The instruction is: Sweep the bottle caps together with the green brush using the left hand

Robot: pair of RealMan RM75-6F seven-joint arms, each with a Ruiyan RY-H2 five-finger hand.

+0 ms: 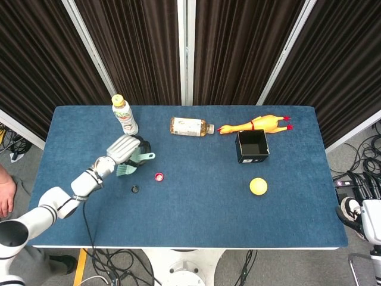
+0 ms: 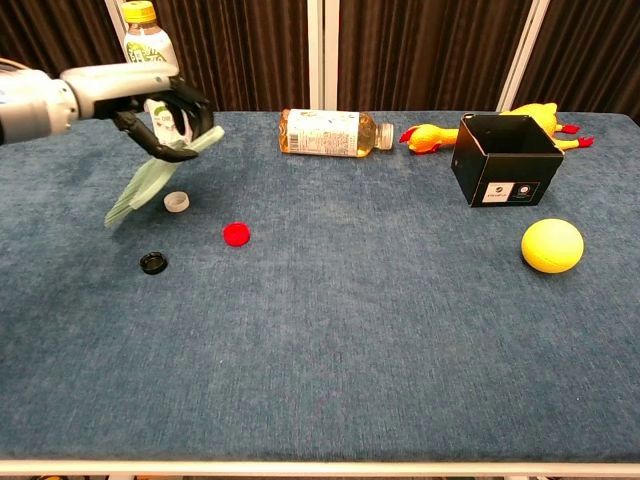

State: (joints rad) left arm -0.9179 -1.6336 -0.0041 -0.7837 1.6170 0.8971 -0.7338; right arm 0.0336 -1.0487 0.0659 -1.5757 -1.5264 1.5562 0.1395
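My left hand (image 1: 126, 148) (image 2: 158, 108) holds the green brush (image 2: 150, 178) by its handle, lifted off the table with the bristles (image 2: 122, 208) hanging down to the left. In the chest view a white cap (image 2: 177, 201) lies just right of the bristles, a red cap (image 2: 237, 235) sits further right, and a black cap (image 2: 153, 263) lies nearer the front. The head view shows the brush (image 1: 127, 170) beside the hand, the red cap (image 1: 159, 177) and the black cap (image 1: 135, 189); the white cap is hidden there. My right hand (image 1: 364, 213) hangs off the table's right edge, holding nothing.
An upright drink bottle (image 1: 124, 115) stands behind the left hand. A lying bottle (image 1: 191, 126), a rubber chicken (image 1: 256, 125) and an open black box (image 1: 252, 146) sit along the back, with a yellow ball (image 1: 258, 186) nearer the front right.
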